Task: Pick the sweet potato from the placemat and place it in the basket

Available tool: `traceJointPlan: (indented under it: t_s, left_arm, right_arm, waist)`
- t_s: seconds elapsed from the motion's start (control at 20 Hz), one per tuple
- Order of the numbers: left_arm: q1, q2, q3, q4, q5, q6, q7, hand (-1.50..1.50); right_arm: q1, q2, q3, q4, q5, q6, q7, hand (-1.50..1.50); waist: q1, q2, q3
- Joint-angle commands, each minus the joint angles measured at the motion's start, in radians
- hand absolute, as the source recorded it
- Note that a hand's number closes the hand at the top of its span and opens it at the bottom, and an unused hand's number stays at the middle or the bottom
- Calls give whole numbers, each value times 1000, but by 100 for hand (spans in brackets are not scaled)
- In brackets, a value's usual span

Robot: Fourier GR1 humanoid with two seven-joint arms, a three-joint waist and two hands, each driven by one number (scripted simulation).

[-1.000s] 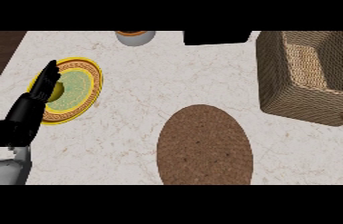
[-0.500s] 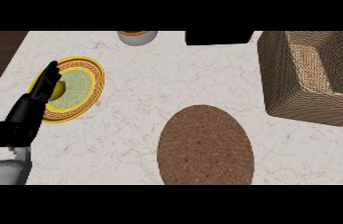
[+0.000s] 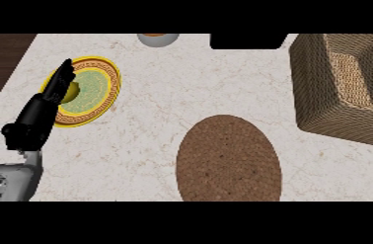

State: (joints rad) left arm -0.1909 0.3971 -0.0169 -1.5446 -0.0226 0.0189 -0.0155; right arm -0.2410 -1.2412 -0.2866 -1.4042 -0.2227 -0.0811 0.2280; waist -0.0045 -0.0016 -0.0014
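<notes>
The left hand (image 3: 45, 107) shows at the left of the view, fingers straight and together, resting open over the left rim of the yellow-and-green plate (image 3: 98, 92) and holding nothing. The right hand is not in sight. Just right of the fingertips, on the plate, a small yellowish thing peeks out; it is likely the sweet potato.

Right of the plate and nearer the robot lies the brown oval placemat (image 3: 228, 161), and its top is bare: no sweet potato shows on it. Right of the plate at the far side stands the woven basket (image 3: 320, 90); what shows of its inside holds nothing, though part is cut off by the view's edge.

The likely risk is that the sweet potato is hard to make out from here, since the left hand partly hides it; reaching at the placemat would close on nothing. Beyond the plate sit a grey bowl (image 3: 157, 39) and a dark block (image 3: 247, 41).
</notes>
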Motion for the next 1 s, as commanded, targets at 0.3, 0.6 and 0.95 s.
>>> traceJointPlan:
  t_s: [0.3, 0.6, 0.95]
  left_arm:
    - [-37, -73, -47, 13, -61, 13, -3, 0]
    - [-5, -52, -21, 7, -43, -31, -33, 0]
    - [-35, -55, 16, 29, -37, -38, -14, 0]
  right_arm:
    - [-344, 45, 217, -5, 45, 47, 288, 150]
    - [-518, 158, 362, 93, 127, 115, 377, 150]
    - [-621, 235, 415, 239, 193, 248, 454, 150]
  waist:
    - [42, 9, 0]
    - [52, 10, 0]
    - [29, 7, 0]
